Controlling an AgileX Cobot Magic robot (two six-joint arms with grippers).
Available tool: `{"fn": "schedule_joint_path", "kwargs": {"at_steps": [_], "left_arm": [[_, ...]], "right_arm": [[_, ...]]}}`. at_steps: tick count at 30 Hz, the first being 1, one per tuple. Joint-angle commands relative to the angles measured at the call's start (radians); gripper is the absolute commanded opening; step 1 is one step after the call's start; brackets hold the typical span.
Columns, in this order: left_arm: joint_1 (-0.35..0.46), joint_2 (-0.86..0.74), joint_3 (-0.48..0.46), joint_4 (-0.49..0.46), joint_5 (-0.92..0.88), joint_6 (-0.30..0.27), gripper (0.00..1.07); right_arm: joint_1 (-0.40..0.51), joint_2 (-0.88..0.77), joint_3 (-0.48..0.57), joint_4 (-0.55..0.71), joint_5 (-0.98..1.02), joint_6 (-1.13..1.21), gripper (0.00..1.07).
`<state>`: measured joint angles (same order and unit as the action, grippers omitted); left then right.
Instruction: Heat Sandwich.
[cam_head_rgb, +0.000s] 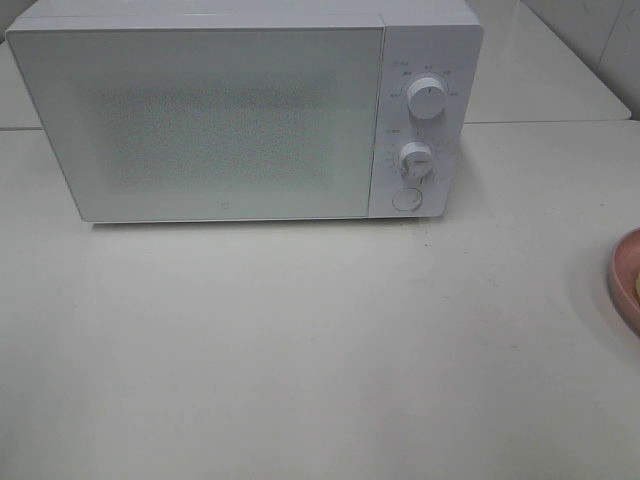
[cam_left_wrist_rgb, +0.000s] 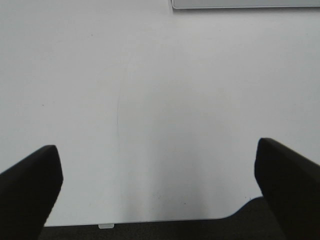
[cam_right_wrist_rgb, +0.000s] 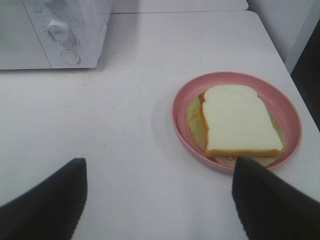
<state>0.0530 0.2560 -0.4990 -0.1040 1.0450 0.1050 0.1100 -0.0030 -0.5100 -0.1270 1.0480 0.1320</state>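
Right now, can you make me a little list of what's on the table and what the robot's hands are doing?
Oven: white microwave with two round knobs, door shut
Dish: round pink plate, on the white table, to the microwave's right
Food: pale-yellow bread sandwich lying on the plate
Left gripper: open, holding nothing
Right gripper: open, holding nothing, near the plate
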Motion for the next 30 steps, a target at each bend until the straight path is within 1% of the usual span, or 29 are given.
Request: {"fn": "schedule_joint_path", "kwargs": {"at_steps": [1, 4, 5, 6, 11, 13, 30], "left_arm": [[0.003, -0.063, 0.003, 0.002, -0.015, -0.003, 1.01], [0.003, -0.094, 0.003, 0.002, -0.015, -0.003, 1.01], [0.003, -0.136, 0.003, 0.002, -0.015, -0.003, 1.01], [0.003, -0.136, 0.003, 0.002, -0.015, -0.003, 1.01], [0.003, -0.274, 0.003, 0.006, -0.016, -0.003, 1.01], [0.003, -0.291, 0.003, 0.006, -0.016, -0.003, 1.01], [0.002, -0.287, 0.003, 0.006, -0.016, -0.003, 1.01]], "right_arm": [[-0.006, -0.028, 0.004, 0.003, -0.007, -0.014, 0.76], [-0.006, -0.028, 0.004, 0.003, -0.007, -0.014, 0.76], [-0.006, -0.028, 0.004, 0.003, -0.007, -0.014, 0.76], [-0.006, -0.028, 0.004, 0.003, -0.007, -0.014, 0.76], [-0.006, -0.028, 0.004, 0.003, -0.007, -0.014, 0.76], [-0.006, -0.028, 0.004, 0.003, -0.007, -0.014, 0.76], [-0.006, -0.027, 0.004, 0.003, -0.007, -0.014, 0.76]]}}
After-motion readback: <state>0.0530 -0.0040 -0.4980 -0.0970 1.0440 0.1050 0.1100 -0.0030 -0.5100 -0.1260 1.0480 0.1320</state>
